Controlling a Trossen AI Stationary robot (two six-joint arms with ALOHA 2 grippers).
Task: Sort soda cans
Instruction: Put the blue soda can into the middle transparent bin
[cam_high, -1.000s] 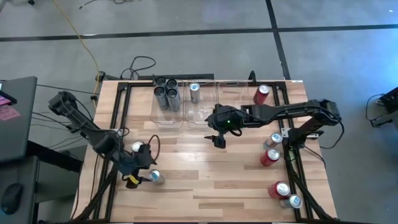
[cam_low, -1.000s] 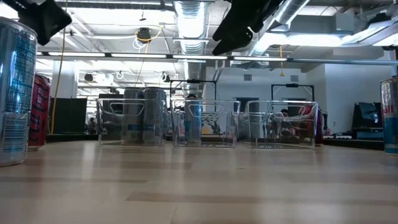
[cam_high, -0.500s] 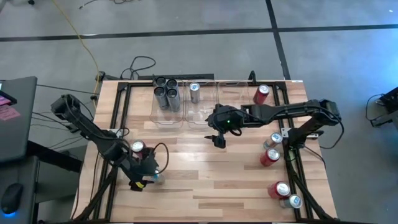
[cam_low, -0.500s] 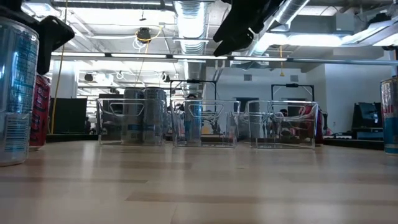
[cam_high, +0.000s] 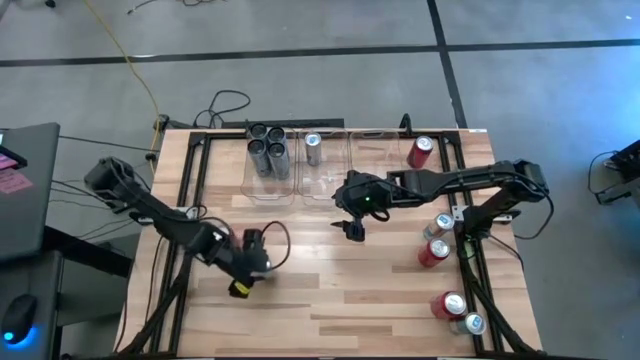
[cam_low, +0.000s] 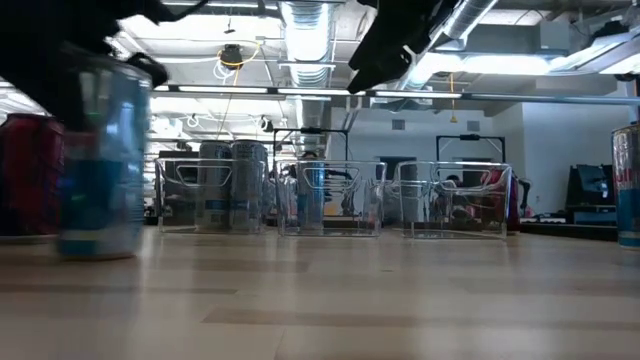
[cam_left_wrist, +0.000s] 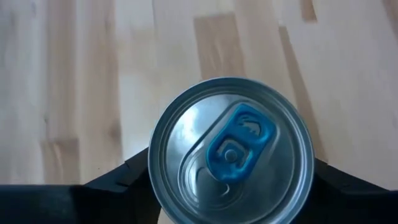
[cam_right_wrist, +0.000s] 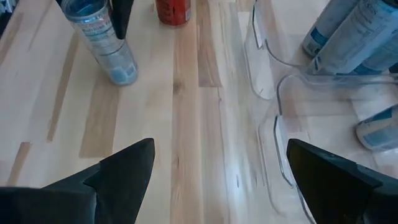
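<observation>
My left gripper (cam_high: 250, 268) is near the table's left front, shut on a silver-blue soda can (cam_left_wrist: 231, 149) with a blue tab. In the low view that can (cam_low: 100, 160) is blurred. A red can (cam_low: 30, 175) stands behind it. My right gripper (cam_right_wrist: 217, 168) hangs open above the table's middle (cam_high: 355, 230), just in front of the bins, touching nothing. Dark grey cans (cam_high: 268, 150) stand in the left bin and one silver-blue can (cam_high: 313, 147) stands in the middle bin. My left gripper pinches the silver-blue can's wall just below the rim (cam_left_wrist: 155, 155), one finger (cam_left_wrist: 118, 180) on each side. It comes from above, pointing down. The can stays upright; whether its base (cam_right_wrist: 124, 78) is clear of the table I cannot tell.
Three clear bins line the far edge; the right one (cam_high: 370, 150) has a red can (cam_high: 420, 152) beside it. More cans stand by the right edge: silver (cam_high: 441, 225), red (cam_high: 433, 252), red (cam_high: 450, 303), silver (cam_high: 472, 323). Bare wood lies in the middle front.
My left gripper came down over the silver-blue can and took hold of it. It then moved toward the table's right and slightly toward the far edge. The can went with it, still upright, away from the red can that stood behind it.
</observation>
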